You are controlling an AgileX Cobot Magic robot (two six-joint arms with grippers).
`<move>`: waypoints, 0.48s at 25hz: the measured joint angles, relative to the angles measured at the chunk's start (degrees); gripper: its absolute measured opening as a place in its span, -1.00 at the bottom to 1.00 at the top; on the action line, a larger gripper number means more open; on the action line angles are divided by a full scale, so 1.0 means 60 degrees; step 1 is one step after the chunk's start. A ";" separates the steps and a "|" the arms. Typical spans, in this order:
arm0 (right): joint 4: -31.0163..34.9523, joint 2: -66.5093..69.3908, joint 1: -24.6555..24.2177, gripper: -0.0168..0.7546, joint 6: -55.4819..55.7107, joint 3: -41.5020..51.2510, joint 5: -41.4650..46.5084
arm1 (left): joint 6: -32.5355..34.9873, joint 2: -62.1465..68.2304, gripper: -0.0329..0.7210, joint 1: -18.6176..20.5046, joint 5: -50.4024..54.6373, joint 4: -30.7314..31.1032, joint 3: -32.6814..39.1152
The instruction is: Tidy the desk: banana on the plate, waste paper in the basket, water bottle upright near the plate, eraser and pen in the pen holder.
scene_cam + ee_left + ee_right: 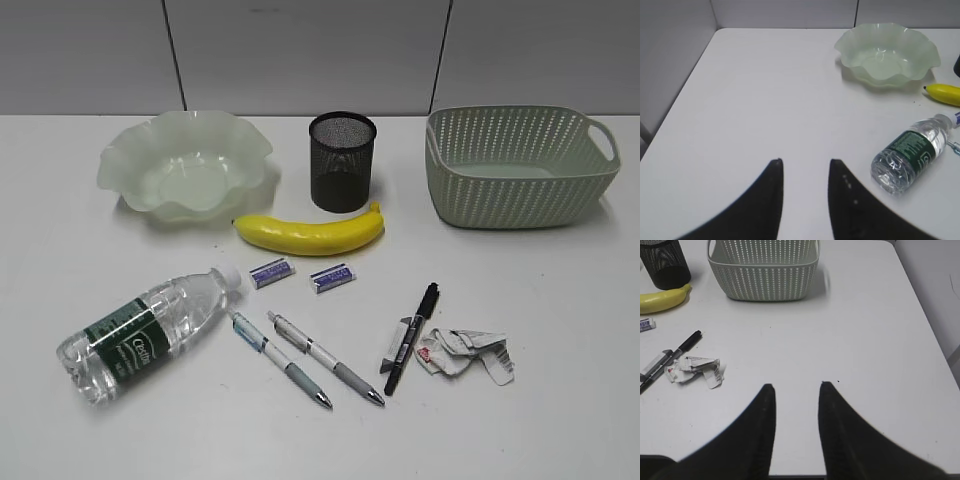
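Note:
The banana [310,233] lies on the desk [560,330] in front of the pale green plate [186,165] and the black mesh pen holder [342,161]. The water bottle [150,330] lies on its side at front left. Two erasers [271,271] [332,278] lie below the banana. Two silver pens [280,358] [326,357] and a black pen [412,336] lie at the front. The waste paper [466,353] lies right of the black pen. The basket [520,165] stands at back right. My left gripper [805,161] is open and empty, left of the bottle [910,156]. My right gripper [796,385] is open and empty, right of the paper [695,370].
Grey wall panels rise behind the desk. The desk's left edge [685,95] shows in the left wrist view and its right edge [925,320] in the right wrist view. Neither arm shows in the exterior view.

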 joint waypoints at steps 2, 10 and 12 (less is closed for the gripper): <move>0.0000 0.0000 0.0000 -0.31 0.0000 0.0000 0.0000 | 0.0000 0.0000 -0.30 0.0000 0.0000 0.0000 0.0000; 0.0000 0.0000 0.0000 -0.31 -0.0002 0.0000 0.0000 | 0.0000 0.0342 -0.30 -0.0094 -0.1569 -0.0585 -0.0276; 0.0000 0.0000 0.0000 -0.31 -0.0002 0.0000 0.0000 | 0.0000 0.0804 -0.30 -0.0098 -0.3111 -0.0873 -0.0319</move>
